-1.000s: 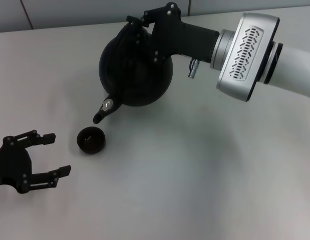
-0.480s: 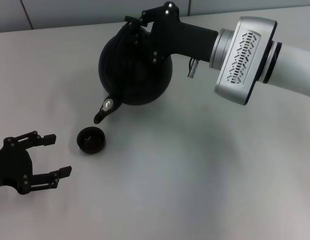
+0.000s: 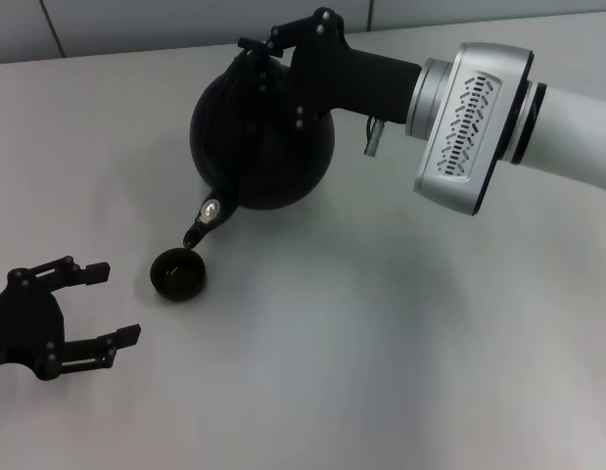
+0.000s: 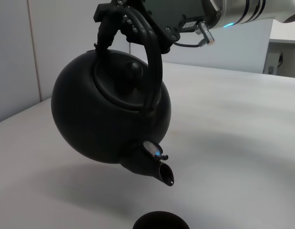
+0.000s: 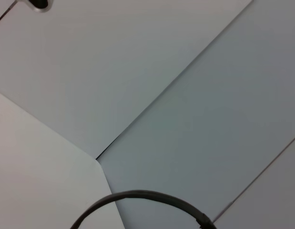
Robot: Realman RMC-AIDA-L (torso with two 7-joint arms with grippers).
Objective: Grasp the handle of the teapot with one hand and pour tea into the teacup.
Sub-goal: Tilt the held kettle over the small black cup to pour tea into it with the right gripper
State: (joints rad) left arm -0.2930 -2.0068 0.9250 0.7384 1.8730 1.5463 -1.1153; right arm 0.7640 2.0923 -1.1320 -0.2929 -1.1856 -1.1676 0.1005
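Teapot (image 3: 261, 137): held clear of the table (image 3: 381, 323), tilted with the spout (image 3: 199, 227) pointing down; a shadow beneath it in the left wrist view confirms it is airborne. In the head view it sits at about 11 o'clock from table centre. Lid in place, knob visible in the left wrist view.

Handle (image 4: 149, 57): arched over the lid, pinched at its top by the right gripper (image 3: 283, 44), fingers closed around the bail. The right arm enters from 3 o'clock.

Teacup (image 3: 178, 274): upright on the table at 7 o'clock from the teapot body, directly below and just beside the spout tip, not touching it. No liquid stream can be made out.

Left gripper (image 3: 92, 304): low at 8 o'clock of the table, well apart from the teacup, fingers spread, holding nothing.
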